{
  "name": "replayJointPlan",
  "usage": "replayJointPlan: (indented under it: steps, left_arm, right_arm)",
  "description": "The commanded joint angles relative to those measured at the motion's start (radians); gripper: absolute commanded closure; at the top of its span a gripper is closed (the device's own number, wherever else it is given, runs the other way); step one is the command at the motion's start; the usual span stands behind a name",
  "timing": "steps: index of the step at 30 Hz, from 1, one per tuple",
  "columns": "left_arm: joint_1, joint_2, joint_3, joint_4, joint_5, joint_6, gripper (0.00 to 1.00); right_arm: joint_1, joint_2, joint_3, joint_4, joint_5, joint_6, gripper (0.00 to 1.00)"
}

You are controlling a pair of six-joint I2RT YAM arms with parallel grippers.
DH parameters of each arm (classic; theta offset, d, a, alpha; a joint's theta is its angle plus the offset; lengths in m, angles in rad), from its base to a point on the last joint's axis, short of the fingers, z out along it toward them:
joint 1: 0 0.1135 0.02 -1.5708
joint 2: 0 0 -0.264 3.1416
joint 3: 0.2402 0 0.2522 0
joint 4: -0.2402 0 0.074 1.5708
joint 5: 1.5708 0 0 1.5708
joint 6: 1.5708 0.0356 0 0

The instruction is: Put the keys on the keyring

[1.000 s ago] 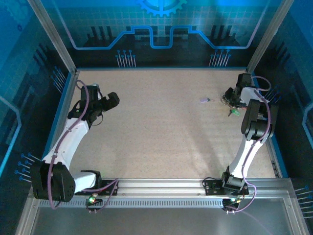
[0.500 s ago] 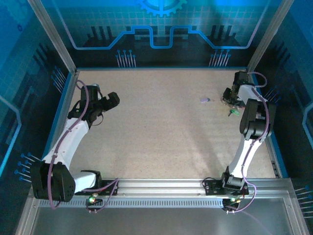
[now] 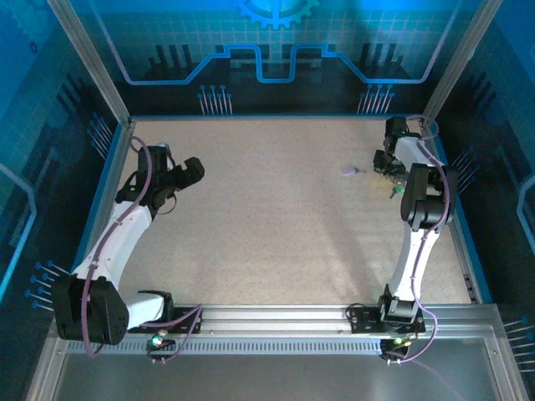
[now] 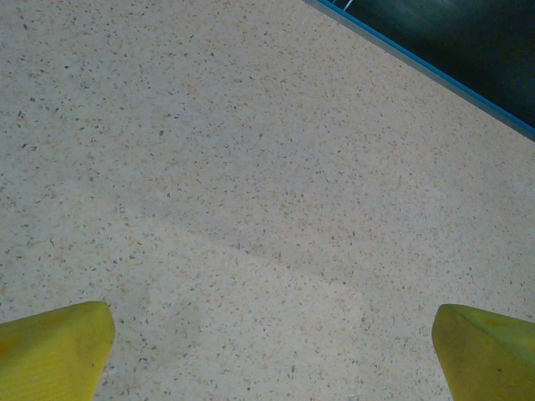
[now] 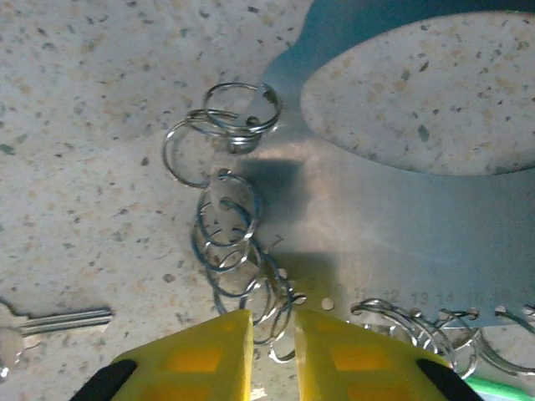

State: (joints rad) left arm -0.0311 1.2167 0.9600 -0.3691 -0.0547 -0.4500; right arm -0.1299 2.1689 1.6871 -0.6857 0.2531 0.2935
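Because the right gripper (image 5: 273,334) has its yellow tips almost together, with wire loops of the chain of small rings (image 5: 230,225) lying beneath the narrow slit between them, the main danger is that it takes too much at once. The loops hang one in another and end at a flat metal plate (image 5: 376,225) with a large oval hole. I judge that a lift may therefore pull the whole bundle, plate included, and not one ring alone. The wire is thin, so a loop can also slip out sideways. How firmly it would be pinched I cannot tell.

One key (image 5: 65,318) lies flat on the table (image 5: 75,100), left of the chain and apart from it. A green key (image 3: 399,191) lies just on the near side of this gripper in the top view. The keyring I cannot pick out with certainty: there is only a dark tangle (image 3: 387,174) at the gripper, too small to read. The lilac tag (image 3: 349,170) lies apart, to its left.

The left gripper (image 4: 272,351) is spread wide over bare table and holds nothing. It is well apart from the keys, so it gives no support if the bundle swings.

Along the plate's lower edge a faint row of stamped numbers seems to read 12, 13, 14, 15. No brand name is legible.
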Motion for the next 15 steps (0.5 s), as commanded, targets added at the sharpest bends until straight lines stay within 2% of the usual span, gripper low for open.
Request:
replayJointPlan:
  steps: [1, 15]
  left_arm:
    - [-0.006, -0.016, 0.013, -0.005, 0.011, -0.004, 0.01]
    - [-0.006, -0.027, 0.011, -0.004, 0.01, -0.008, 0.01]
  right_arm:
    - [0.012, 0.022, 0.029, -0.067, 0.065, -0.017, 0.8]
    - [0.029, 0.081, 0.105, -0.125, 0.071, -0.036, 0.77]
